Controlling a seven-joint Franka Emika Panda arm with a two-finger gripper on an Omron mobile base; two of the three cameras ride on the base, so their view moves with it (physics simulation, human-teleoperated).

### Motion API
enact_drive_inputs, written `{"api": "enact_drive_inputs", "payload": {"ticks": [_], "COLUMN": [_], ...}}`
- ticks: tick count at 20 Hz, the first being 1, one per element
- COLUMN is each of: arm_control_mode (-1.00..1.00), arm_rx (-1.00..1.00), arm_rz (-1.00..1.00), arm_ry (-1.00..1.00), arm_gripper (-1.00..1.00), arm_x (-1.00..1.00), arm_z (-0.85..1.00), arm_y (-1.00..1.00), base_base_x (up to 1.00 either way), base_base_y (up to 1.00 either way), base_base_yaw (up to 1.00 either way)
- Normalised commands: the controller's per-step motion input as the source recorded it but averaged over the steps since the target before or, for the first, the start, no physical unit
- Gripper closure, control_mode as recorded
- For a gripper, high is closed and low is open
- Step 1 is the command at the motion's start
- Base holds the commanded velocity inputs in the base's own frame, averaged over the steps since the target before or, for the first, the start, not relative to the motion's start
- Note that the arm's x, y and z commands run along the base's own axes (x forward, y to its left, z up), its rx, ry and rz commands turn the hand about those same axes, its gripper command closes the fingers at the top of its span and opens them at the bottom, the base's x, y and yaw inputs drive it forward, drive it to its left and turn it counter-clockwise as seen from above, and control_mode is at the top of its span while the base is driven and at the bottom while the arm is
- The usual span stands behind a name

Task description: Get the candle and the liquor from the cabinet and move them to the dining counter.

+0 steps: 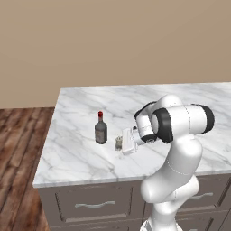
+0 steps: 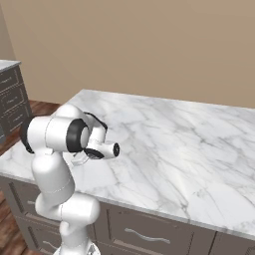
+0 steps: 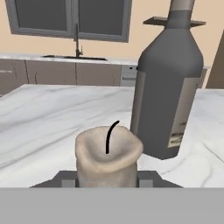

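liquor [image 1: 100,130] upright on the dining counter [image 1: 76,153], left of my hand | candle [image 1: 118,143] just right of the bottle, standing on marble | my gripper [image 1: 122,145] closed around candle, low over counter

I find no text I can read. The liquor [image 3: 168,83] carries a greyish label on its side, seen edge-on in my hand view, with only a few faint dark marks near the lower end, too blurred to make out. In the left base view the label is too small to show any lettering or numbers.
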Motion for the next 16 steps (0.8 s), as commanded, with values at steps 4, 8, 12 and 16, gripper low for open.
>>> {"api": "enact_drive_inputs", "payload": {"ticks": [4, 8, 12, 16], "arm_control_mode": [-1.00, -1.00, -1.00, -1.00], "arm_rx": [0.00, 0.00, 0.00, 0.00], "arm_rz": [0.00, -0.04, -0.07, -0.12], "arm_ry": [0.00, 0.00, 0.00, 0.00], "arm_gripper": [-1.00, -1.00, -1.00, -1.00], "arm_x": [-0.28, -0.20, -0.23, -0.32], "arm_z": [-0.06, 0.04, 0.19, 0.28], "arm_y": [-0.11, -0.11, -0.10, -0.01], "base_base_x": [0.00, 0.00, 0.00, 0.00], "base_base_y": [0.00, 0.00, 0.00, 0.00], "base_base_yaw": [0.00, 0.00, 0.00, 0.00]}}
